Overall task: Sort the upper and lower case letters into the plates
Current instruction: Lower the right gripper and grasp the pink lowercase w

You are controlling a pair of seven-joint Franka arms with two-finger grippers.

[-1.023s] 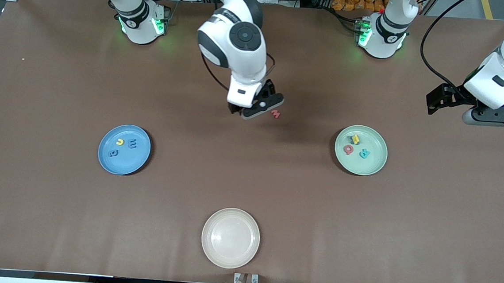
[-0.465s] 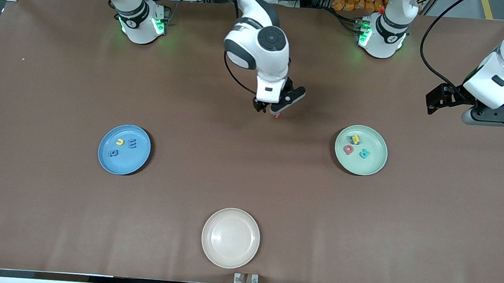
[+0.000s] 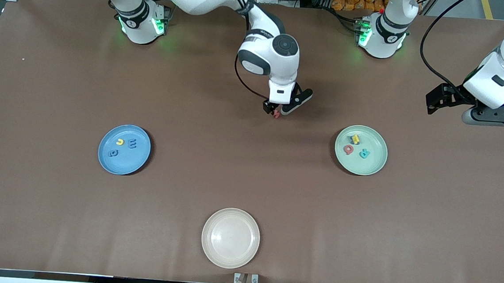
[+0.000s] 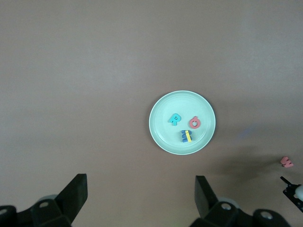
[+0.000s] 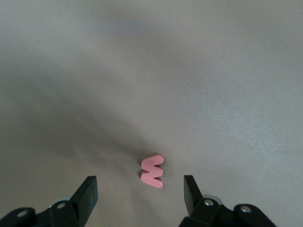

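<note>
While cream plate (image 3: pixel 230 237) sits bare, blue plate (image 3: pixel 124 149) and mint plate (image 3: pixel 361 149) hold letters.

A brown desk (image 3: pixel 249 181) carries 3 plates and 1 loose letter. The blue plate (image 3: pixel 137 162) sits toward the right arm's end, the mint green plate (image 3: pixel 372 165) toward the left arm's end. The cream plate (image 3: pixel 230 237) lies nearest the front camera. A pink letter (image 3: pixel 276 114) lies on the bare desk between the 2 coloured plates, farther from the front camera.

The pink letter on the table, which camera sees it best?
The right wrist view: the pink letter lies big and clear between the open right gripper fingers. The front view half hides it; the left wrist view shows it tiny.
</note>
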